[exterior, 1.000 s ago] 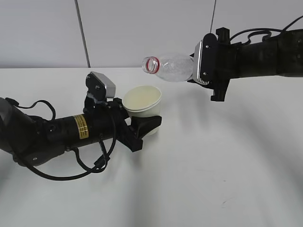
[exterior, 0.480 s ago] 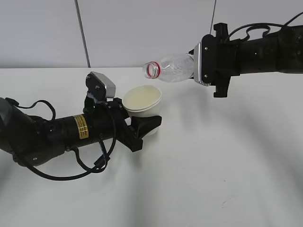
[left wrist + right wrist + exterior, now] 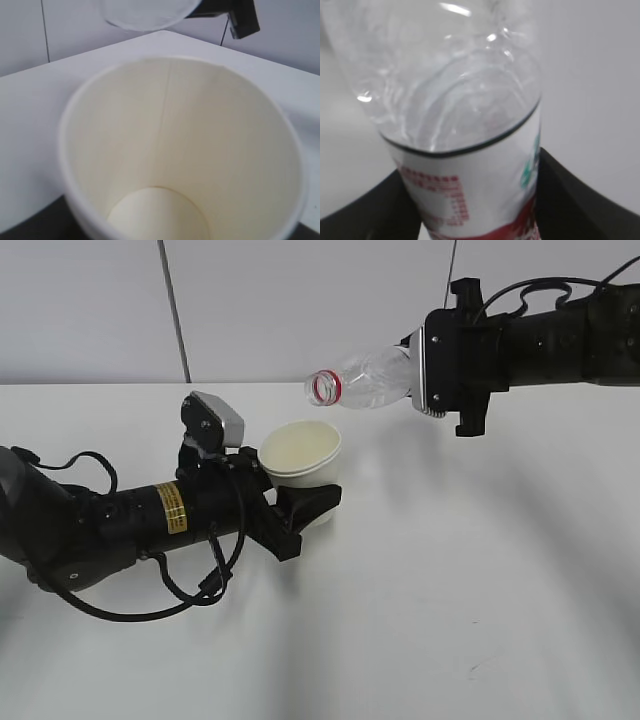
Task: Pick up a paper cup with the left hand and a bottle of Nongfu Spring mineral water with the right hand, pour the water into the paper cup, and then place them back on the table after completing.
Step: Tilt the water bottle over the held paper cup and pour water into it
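The left pincer [image 3: 300, 502] grips the paper cup [image 3: 301, 453] just above the counter [image 3: 450, 580]. The right pincer [image 3: 415, 370] clamps the bottle [image 3: 362, 381] (nearly level, mouth leftward) above the cup.

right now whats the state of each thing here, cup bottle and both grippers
paper cup: upright, held off the table, no water visible inside
bottle: uncapped, tipped on its side, mouth above the cup and slightly to its right, nothing streaming out
left gripper: shut on the paper cup
right gripper: shut on the bottle
table: white, bare in front
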